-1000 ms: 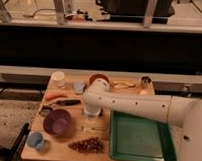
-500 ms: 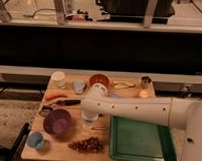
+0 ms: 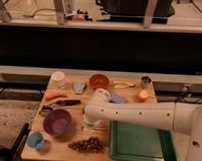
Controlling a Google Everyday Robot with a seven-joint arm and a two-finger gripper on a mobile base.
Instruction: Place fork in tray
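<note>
The green tray (image 3: 142, 144) lies at the front right of the wooden table. My white arm reaches in from the right across the tray's far edge. Its wrist points down at the table just left of the tray, between the tray and the purple bowl (image 3: 57, 122). My gripper (image 3: 91, 125) is at the lower end of the wrist, close to the tabletop and mostly covered by the arm. I cannot see the fork; it may be hidden under the wrist.
A black-handled knife (image 3: 68, 102) and a carrot (image 3: 56, 95) lie left of the arm. Grapes (image 3: 87, 144) and a blue cup (image 3: 36, 140) are at the front. A white cup (image 3: 58, 78), orange bowl (image 3: 99, 81), banana (image 3: 124, 86), orange fruit (image 3: 142, 95) and metal can (image 3: 145, 81) stand at the back.
The arm's wrist has barely moved; it was already between the purple bowl and the tray.
</note>
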